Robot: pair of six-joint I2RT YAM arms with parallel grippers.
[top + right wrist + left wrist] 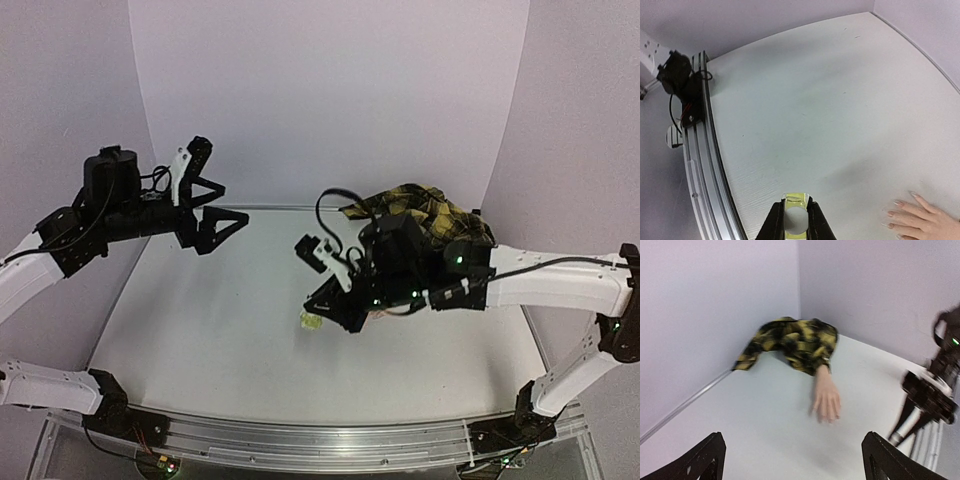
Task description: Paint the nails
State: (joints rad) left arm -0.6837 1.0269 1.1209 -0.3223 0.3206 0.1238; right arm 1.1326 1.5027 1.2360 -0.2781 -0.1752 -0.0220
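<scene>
The right gripper (pixel 795 202) had its two dark, tapered fingers pinched on a tiny bottle (pixel 795 220) with a round white cap and a yellowish glossy body. It was held low over the middle of the table (pixel 815 100), a matte pale surface with a faint grain. At 3 o'clock from the bottle in the right wrist view lay the smooth, skin-coloured mannequin hand (pixel 925 222), palm down. Its fingers were slightly fanned toward 10 o'clock. The nails (pixel 898 203) were small pale ovals at the fingertips, apart from the bottle. The plaid sleeve (pixel 795 342), soft yellow-and-black cloth, was bunched in folds at 2 o'clock on the table near the back corner. The left gripper (pixel 794 445) hung at 10 o'clock, raised, its angular black jaws spread wide and holding nothing. A ribbed aluminium rail (pixel 697 165) edged the table.
</scene>
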